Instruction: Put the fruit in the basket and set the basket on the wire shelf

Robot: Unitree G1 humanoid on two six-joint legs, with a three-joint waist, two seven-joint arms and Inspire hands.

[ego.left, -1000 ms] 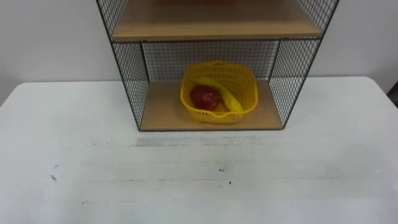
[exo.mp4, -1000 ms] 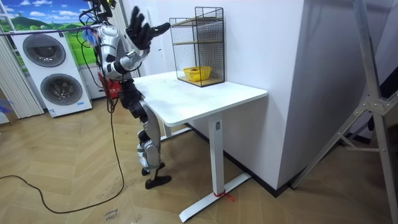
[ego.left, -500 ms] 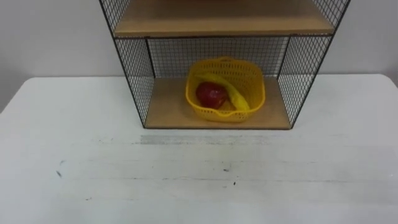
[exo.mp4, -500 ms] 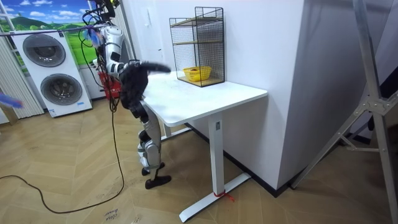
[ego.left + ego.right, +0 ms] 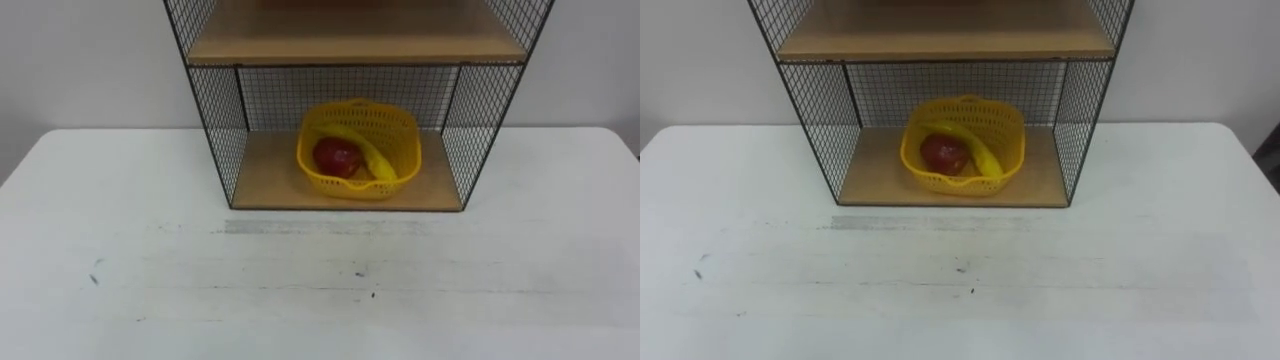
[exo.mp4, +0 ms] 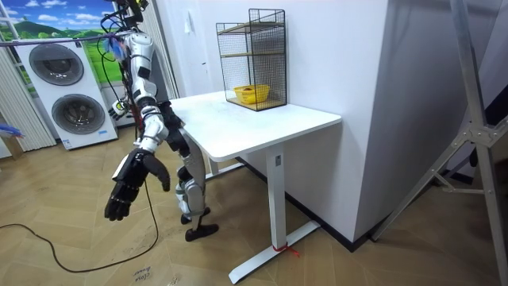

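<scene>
Yellow basket (image 5: 405, 150) holding red apple (image 5: 338, 157) and banana (image 5: 372, 160) sits on wire shelf (image 5: 265, 182) bottom board, far table (image 5: 320, 300) centre. Right hand (image 6: 131, 179) hangs slack, empty.

The shelf (image 5: 220, 140) is thin metal wire mesh with matt wooden boards (image 5: 340, 42); the basket (image 5: 402, 140) is perforated plastic, the table (image 5: 300, 295) matt and scuffed

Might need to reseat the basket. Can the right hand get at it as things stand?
Probably, once raised: the right hand hangs open below the table edge, but the shelf front is open and nothing stands before the basket.
</scene>
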